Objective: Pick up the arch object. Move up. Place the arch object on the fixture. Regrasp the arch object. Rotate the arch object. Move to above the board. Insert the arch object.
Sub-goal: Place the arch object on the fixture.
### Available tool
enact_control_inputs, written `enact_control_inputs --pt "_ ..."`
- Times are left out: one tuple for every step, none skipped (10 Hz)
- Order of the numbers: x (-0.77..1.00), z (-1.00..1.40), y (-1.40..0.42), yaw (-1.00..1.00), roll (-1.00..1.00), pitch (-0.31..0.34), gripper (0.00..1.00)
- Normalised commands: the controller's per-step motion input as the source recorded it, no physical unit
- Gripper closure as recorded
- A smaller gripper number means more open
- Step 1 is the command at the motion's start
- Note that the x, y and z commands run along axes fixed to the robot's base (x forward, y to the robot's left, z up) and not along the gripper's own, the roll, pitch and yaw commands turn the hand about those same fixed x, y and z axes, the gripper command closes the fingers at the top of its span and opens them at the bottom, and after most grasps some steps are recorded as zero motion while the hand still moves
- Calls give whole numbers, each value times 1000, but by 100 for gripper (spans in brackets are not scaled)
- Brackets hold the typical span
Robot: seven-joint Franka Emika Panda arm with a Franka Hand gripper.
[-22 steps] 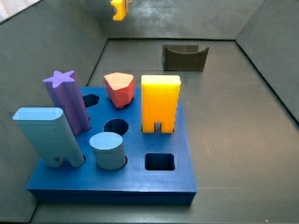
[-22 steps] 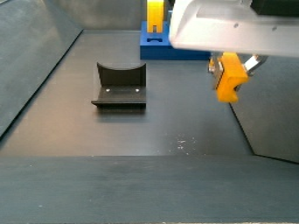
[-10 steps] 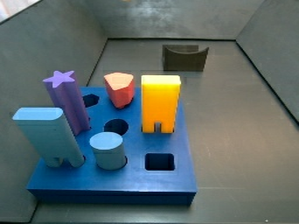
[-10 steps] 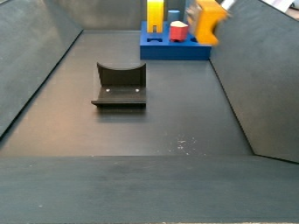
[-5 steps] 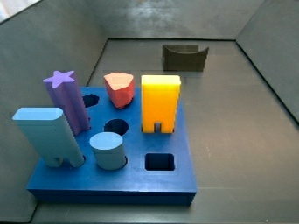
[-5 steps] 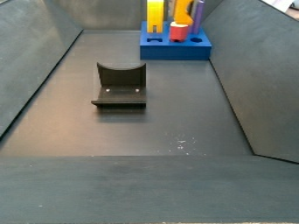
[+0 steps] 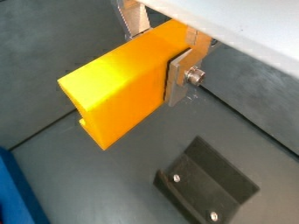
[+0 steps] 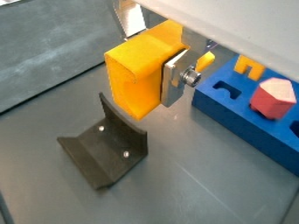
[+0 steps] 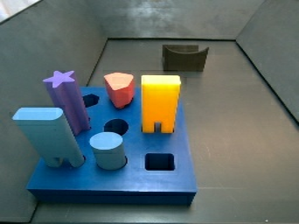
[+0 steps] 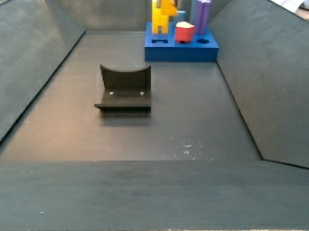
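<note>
End effector (image 7: 158, 54) grips the arch object (image 7: 122, 83) above the fixture (image 7: 208, 186).

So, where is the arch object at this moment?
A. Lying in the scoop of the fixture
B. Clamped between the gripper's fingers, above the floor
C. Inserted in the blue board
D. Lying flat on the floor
B: in both wrist views the gripper has its silver fingers clamped on the arch object, in the air above the empty fixture.
</note>
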Motion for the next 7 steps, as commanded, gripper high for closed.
enact_control_inputs --pt "1000 -343 558 -10 -1000 180 100" --pt "1000 -363 622 -14 -1000 181 100" --pt "1000 -269 541 -48 -1000 173 100" --pt "1000 -191 442 -59 -1000 190 100" --pt "1000 -140 325 -70 -1000 205 100" --pt "1000 -113 219 -90 -1000 202 100" --pt "1000 -82 162 -113 -1000 198 100"
